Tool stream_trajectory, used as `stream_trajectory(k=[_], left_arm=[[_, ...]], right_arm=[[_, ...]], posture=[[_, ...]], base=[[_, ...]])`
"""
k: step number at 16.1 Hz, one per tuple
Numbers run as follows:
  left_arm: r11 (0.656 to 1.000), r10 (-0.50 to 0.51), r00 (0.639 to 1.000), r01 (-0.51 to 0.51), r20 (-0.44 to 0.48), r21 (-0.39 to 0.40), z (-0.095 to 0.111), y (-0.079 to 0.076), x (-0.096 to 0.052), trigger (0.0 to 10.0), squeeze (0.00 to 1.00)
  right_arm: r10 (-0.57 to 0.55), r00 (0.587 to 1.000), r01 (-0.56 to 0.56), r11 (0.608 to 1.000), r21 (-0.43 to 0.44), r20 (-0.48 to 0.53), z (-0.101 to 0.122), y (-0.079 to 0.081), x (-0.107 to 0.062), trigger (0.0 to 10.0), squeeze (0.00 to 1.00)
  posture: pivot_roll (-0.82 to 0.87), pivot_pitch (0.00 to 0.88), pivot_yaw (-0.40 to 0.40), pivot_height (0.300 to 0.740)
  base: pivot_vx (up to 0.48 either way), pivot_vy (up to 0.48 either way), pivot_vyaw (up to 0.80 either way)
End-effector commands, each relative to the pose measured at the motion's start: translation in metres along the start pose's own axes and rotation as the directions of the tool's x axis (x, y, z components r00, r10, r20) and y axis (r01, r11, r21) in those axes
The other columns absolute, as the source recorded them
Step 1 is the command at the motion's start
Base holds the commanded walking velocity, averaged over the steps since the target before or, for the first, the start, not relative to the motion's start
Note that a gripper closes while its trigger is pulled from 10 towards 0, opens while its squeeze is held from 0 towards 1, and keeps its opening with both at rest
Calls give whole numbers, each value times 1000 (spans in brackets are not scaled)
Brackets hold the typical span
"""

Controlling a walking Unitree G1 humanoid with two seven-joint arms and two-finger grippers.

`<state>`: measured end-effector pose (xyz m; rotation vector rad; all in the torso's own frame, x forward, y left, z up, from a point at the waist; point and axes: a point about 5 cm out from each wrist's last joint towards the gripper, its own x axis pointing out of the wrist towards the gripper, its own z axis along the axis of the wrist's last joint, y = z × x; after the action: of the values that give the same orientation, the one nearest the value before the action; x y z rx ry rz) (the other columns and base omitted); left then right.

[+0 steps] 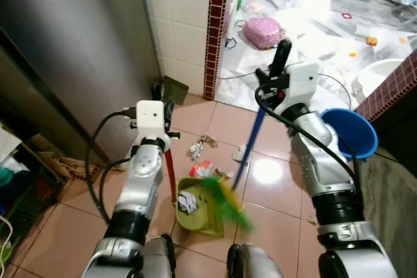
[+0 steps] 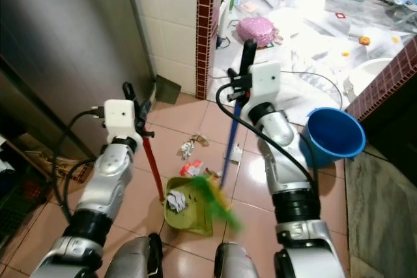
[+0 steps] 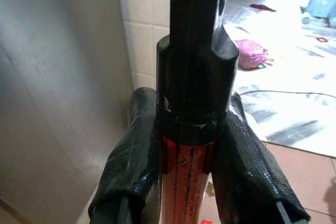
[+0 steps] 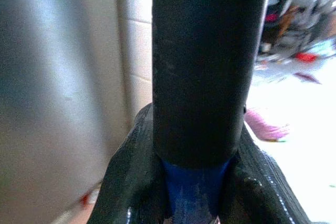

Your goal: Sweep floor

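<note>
A green dustpan point(image 1: 197, 209) with a red handle point(image 1: 171, 174) rests on the tiled floor just in front of me, with crumpled white paper point(image 1: 187, 201) inside it. My left gripper point(image 1: 167, 114) is shut on the top of that handle point(image 3: 188, 166). My right gripper point(image 1: 276, 73) is shut on the black grip of a broom with a blue shaft point(image 1: 247, 149); its green bristles point(image 1: 228, 203), blurred, lie over the pan's mouth. A red wrapper point(image 1: 204, 168) and bits of paper point(image 1: 195, 150) sit on the tiles just beyond the pan.
A steel cabinet front point(image 1: 71, 50) stands at my left beside a tiled wall point(image 1: 179, 24). A blue bucket point(image 1: 355, 131) sits at my right by a brick-tiled ledge point(image 1: 391, 86). Beyond the doorway is a bright room with a pink bag point(image 1: 263, 32) and a cable.
</note>
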<state>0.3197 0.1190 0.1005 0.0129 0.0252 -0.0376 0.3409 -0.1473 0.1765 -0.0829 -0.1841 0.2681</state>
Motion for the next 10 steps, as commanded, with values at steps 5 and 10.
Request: stream_trajectory(k=[5, 10], left_arm=[[1000, 0, 999, 0, 47, -5, 17, 16, -20, 10000, 0], [996, -79, 996, 80, 35, -26, 21, 9, -33, 10000, 0]], right_arm=[[-123, 987, 140, 974, -179, 101, 11, -17, -3, 10000, 0], [-232, 971, 237, 936, -260, 48, -10, -24, -13, 10000, 0]], posture=[[-42, 141, -3, 740], [-37, 138, 3, 740]], base=[[0, 0, 0], [0, 0, -160]])
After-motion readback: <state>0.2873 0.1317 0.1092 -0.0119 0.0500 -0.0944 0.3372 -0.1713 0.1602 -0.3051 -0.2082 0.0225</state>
